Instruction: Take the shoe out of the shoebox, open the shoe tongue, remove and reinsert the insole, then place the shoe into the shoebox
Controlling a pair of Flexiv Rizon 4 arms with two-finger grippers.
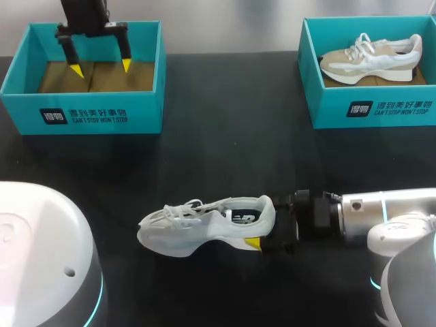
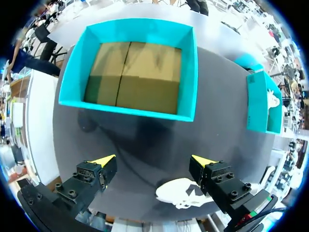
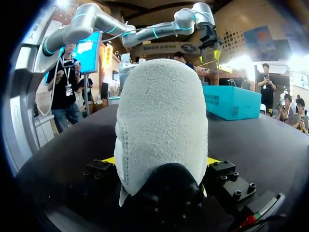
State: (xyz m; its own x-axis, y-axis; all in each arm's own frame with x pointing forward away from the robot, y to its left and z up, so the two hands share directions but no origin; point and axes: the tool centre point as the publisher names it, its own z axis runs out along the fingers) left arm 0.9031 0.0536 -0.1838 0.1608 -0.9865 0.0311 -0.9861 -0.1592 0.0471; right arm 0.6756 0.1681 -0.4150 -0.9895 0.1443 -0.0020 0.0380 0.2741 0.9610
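Note:
A white shoe (image 1: 204,223) stands upright on the black table, toe pointing left. My right gripper (image 1: 267,223) comes in from the right and is shut on its heel. In the right wrist view the grey-white heel (image 3: 161,130) fills the gap between the two yellow tips of that gripper (image 3: 160,160). My left gripper (image 1: 101,67) hangs open over the empty teal shoebox (image 1: 82,109) at the back left. From the left wrist view the left gripper (image 2: 152,159) holds nothing, the shoebox (image 2: 135,108) lies ahead of it, and the shoe (image 2: 179,193) shows beside one finger.
A second teal shoebox (image 1: 371,105) at the back right holds a beige and white shoe (image 1: 371,58). Its corner (image 2: 263,104) also shows in the left wrist view. Bare black tabletop (image 1: 225,143) lies between the boxes and the white shoe.

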